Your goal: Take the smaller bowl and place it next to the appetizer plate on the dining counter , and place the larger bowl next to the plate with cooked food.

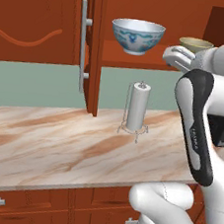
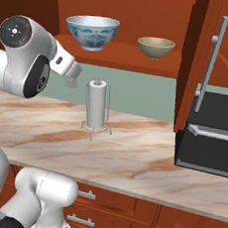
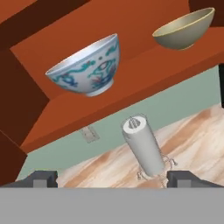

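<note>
The larger bowl (image 1: 137, 36) (image 2: 92, 31) (image 3: 87, 70), white with blue-teal patterns, stands on the shelf (image 2: 122, 54) of an open wall cabinet. To its right on the same shelf sits the smaller bowl (image 1: 196, 44) (image 2: 156, 47) (image 3: 183, 30), plain olive-tan. My gripper (image 3: 113, 180) is open, its two dark tips far apart with nothing between them. It hangs in front of and below the shelf, aimed up at the bowls and touching neither. The appetizer plate, the plate with cooked food and the dining counter are out of view.
A paper towel roll on a wire stand (image 1: 138, 107) (image 2: 96, 104) (image 3: 144, 148) is upright on the marble counter (image 1: 55, 142) under the shelf. Open cabinet doors with silver handles (image 1: 89, 46) (image 2: 216, 62) flank the shelf. A black appliance (image 2: 213, 141) sits at the right.
</note>
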Tool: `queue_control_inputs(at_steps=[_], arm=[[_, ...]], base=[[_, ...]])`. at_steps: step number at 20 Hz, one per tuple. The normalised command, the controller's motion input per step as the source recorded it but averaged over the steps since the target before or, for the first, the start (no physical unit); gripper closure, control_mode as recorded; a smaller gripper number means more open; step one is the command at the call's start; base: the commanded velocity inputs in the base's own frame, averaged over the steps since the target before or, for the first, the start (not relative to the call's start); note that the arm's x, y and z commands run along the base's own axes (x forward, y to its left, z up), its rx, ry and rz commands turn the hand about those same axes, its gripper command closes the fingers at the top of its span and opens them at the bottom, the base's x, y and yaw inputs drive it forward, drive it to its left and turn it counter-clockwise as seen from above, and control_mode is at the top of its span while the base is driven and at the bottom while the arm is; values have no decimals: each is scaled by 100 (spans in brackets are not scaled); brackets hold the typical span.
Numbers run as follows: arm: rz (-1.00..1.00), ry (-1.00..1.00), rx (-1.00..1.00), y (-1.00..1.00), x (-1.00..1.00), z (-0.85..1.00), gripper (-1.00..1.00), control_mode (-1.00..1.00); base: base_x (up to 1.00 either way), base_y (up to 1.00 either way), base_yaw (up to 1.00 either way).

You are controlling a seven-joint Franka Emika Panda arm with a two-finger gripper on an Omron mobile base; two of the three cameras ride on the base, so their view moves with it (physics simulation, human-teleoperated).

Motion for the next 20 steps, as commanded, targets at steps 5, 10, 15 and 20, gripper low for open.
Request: queue_control_inputs(at_steps=[5,10,15,20], arm=[[0,0,21,0,0,31,-100,-100],[0,-1,8,0,22,30,-100,-100],[0,1,1,0,46,14,-100,-100],[-5,2,0,3,51,6,-100,-100]], base=[[0,0,0],[0,0,0],[0,0,0],[0,0,0]])
